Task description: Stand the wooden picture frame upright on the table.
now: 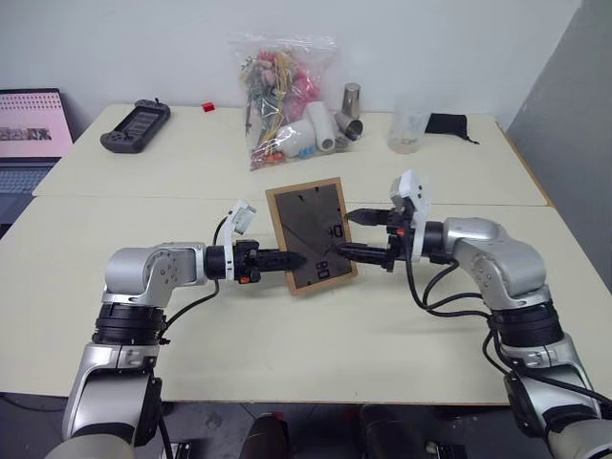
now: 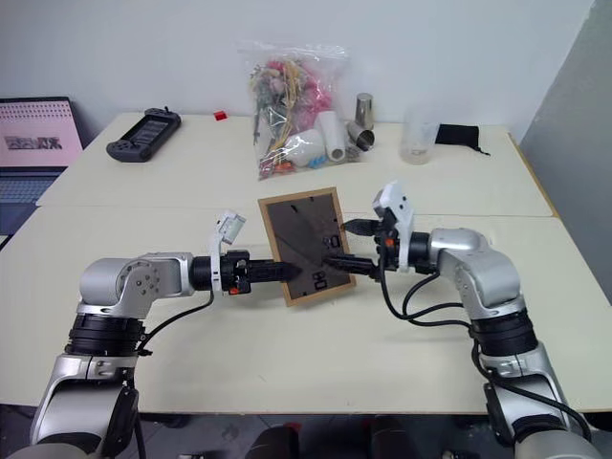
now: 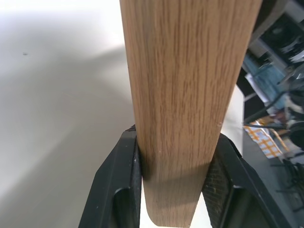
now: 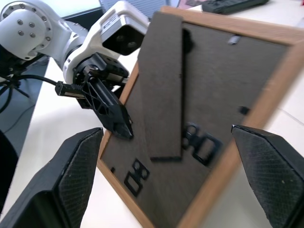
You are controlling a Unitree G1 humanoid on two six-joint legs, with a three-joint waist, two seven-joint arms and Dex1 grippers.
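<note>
The wooden picture frame [image 1: 311,237] is held tilted over the table [image 1: 316,354], its dark back with the fold-out stand [image 4: 164,95] facing me. My left gripper [image 1: 292,260] is shut on the frame's left edge; the left wrist view has the light-wood edge [image 3: 185,95] pinched between both fingers [image 3: 118,190]. My right gripper [image 1: 356,235] is open at the frame's right edge, one finger above the other, gripping nothing. Its pads [image 4: 71,180] stand wide apart before the frame's back [image 4: 213,95]. I cannot tell whether the frame's lower edge touches the table.
On the far half of the table, beyond the seam [image 1: 143,197], are a clear bag of mixed items [image 1: 282,96], a black handheld console [image 1: 136,125], metal cups [image 1: 352,100], a clear plastic cup [image 1: 406,132] and a black pouch [image 1: 448,123]. A laptop [image 1: 29,134] sits at the left.
</note>
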